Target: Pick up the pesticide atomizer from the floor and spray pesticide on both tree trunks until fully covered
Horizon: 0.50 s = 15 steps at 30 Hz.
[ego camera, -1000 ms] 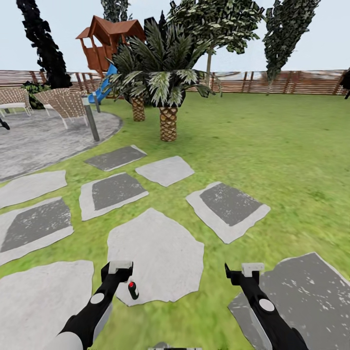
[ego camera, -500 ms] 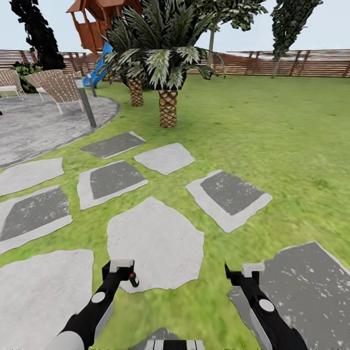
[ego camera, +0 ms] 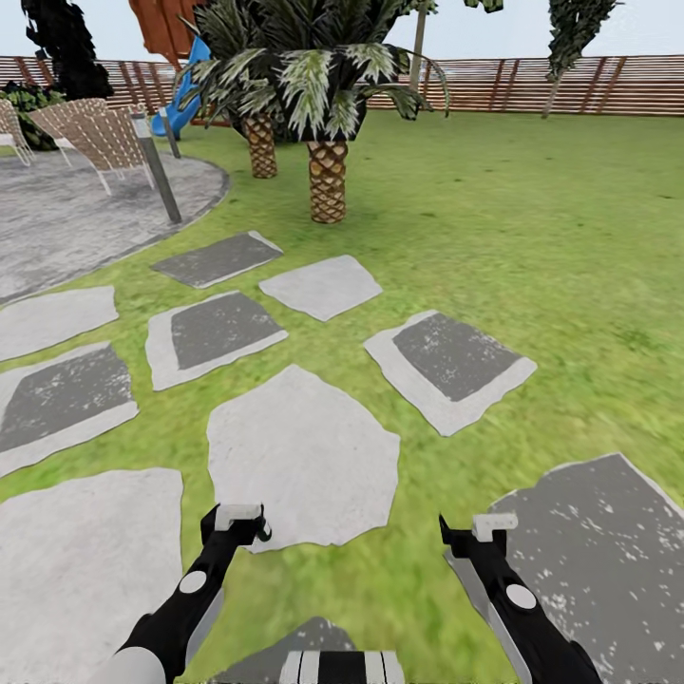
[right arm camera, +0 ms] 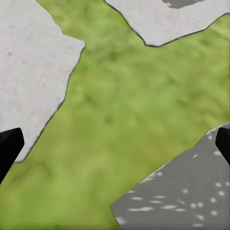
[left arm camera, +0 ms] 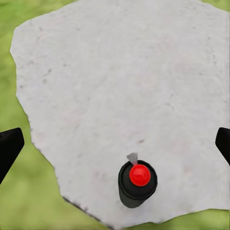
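Note:
The pesticide atomizer (left arm camera: 137, 184), a small black bottle with a red spot on top, stands upright near the edge of a pale stone slab (left arm camera: 120, 72). In the left wrist view my left gripper (left arm camera: 115, 146) is open above it, with the bottle between the finger lines but lower in that view than the black fingertips (left arm camera: 9, 149). In the head view the left gripper (ego camera: 237, 518) hangs over the near edge of that slab (ego camera: 304, 446). My right gripper (ego camera: 492, 523) is open over grass (right arm camera: 124, 120). Two tall trees (ego camera: 418, 43) (ego camera: 570, 38) stand far back by the fence.
Stepping stones (ego camera: 451, 366) lie scattered in the lawn ahead. Two short palms (ego camera: 328, 180) stand beyond them. A grey paved patio (ego camera: 66, 218) with wicker chairs and a slim lamp post (ego camera: 157, 171) lies at the left. A wooden slat fence (ego camera: 570, 85) closes the back.
The camera has moved forward and tilted down, so the whole scene slid higher. The atomizer has come under the left gripper and is now almost hidden by it in the head view.

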Tool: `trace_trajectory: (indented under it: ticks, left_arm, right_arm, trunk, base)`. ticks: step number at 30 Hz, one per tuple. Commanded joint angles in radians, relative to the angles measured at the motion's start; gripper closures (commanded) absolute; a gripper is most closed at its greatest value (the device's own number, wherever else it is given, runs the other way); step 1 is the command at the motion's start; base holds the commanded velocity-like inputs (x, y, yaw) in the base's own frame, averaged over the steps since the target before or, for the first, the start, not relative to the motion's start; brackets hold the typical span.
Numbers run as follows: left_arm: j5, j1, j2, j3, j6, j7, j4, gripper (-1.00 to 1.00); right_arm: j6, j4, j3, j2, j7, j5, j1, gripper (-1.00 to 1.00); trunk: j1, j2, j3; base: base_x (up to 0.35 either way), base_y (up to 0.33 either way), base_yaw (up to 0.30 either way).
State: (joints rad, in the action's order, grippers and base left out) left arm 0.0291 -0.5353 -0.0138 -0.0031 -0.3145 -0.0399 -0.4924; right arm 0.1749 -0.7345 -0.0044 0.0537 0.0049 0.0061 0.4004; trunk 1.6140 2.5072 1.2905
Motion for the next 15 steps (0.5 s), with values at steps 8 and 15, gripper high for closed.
trace_trajectory:
  ticks: [8,15]
  left_arm:
    - [0.001,0.000,-0.001,0.004,0.000,0.000,0.007,-1.00]
    - [0.002,0.000,-0.002,0.002,0.000,0.000,0.008,-1.00]
  right_arm:
    - [0.000,0.000,0.001,0.000,0.000,0.000,0.000,-1.00]
    - [0.000,0.000,0.001,0.000,0.000,0.000,0.000,-1.00]
  trunk:
    - [0.000,0.000,0.006]
    - [0.000,0.000,0.006]
  base:
    - [-0.038,-0.051,0.003]
    - [-0.095,-0.248,0.138]
